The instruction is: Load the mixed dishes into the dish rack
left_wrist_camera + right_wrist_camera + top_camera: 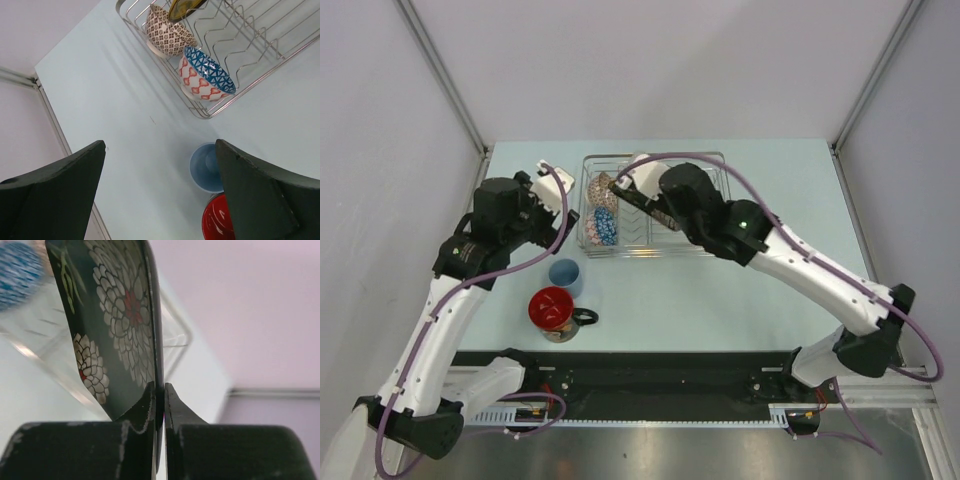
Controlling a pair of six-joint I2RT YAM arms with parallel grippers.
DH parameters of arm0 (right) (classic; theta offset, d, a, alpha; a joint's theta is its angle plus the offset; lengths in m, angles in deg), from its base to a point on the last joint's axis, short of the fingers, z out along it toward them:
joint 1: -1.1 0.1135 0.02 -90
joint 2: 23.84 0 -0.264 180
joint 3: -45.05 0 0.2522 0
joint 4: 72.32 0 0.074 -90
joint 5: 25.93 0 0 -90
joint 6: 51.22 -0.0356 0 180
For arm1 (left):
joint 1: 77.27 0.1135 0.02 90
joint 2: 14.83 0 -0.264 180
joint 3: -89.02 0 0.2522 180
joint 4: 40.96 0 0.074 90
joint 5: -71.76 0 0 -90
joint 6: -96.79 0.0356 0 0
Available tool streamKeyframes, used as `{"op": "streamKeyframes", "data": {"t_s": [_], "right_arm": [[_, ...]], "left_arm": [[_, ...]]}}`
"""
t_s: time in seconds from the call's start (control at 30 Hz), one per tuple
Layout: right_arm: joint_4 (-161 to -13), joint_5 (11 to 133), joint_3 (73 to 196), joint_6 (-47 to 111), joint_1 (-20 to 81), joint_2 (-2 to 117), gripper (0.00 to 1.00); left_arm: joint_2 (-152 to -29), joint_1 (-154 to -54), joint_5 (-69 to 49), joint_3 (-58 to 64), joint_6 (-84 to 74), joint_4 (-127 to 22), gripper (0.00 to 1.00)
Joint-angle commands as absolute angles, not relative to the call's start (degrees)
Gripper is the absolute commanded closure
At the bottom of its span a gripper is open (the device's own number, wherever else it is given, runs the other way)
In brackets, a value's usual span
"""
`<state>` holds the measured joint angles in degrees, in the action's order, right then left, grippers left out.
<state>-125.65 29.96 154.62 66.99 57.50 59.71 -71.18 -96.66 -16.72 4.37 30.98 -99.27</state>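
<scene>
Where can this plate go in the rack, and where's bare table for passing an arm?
Dish rack slots right of the blue-patterned bowl and brown-patterned bowl look free; that left end is crowded. Table is bare right of the mug and cup.

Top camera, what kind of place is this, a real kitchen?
Likely a robot test cell, not a kitchen: plain grey walls, robot arms bolted to a pale-blue table, a lone wire dish rack.

Lab booth: blank walls (pixel 650 60), metal frame (pixel 440 70)
</scene>
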Motion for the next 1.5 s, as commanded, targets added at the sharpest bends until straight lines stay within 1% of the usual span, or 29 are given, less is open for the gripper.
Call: {"op": "streamKeyframes", "data": {"t_s": [0.0, 0.07, 0.17, 0.3, 0.7, 1.1, 1.47], "right_arm": [[-97.6, 22.4, 154.9, 97.8, 54.9, 62.5, 1.00], [-94.6, 27.7, 155.1, 101.3, 53.9, 63.3, 1.00], [-93.4, 32.2, 155.3, 102.8, 52.8, 64.7, 1.00], [-94.5, 33.2, 154.7, 103.4, 52.2, 67.5, 1.00], [-97.2, 37.5, 149.3, 100.8, 52.8, 67.4, 1.00], [-95.8, 39.5, 144.7, 99.3, 53.7, 69.4, 1.00], [-94.2, 42.6, 143.7, 100.7, 52.7, 72.3, 1.00]], "left_arm": [[-70.0, -93.7, -13.1, 5.4, 30.5, -99.5, 0.04], [-69.8, -93.2, -12.8, 6.1, 30.4, -99.6, 0.04], [-69.3, -92.6, -12.7, 7.1, 30.5, -99.5, 0.04], [-69.4, -91.9, -12.5, 8.0, 30.4, -98.9, 0.04], [-70.4, -91.9, -12.4, 9.5, 29.7, -96.8, 0.04], [-70.5, -91.9, -12.3, 10.2, 29.2, -95.9, 0.04], [-70.8, -91.8, -12.3, 10.9, 29.0, -94.7, 0.05]]}}
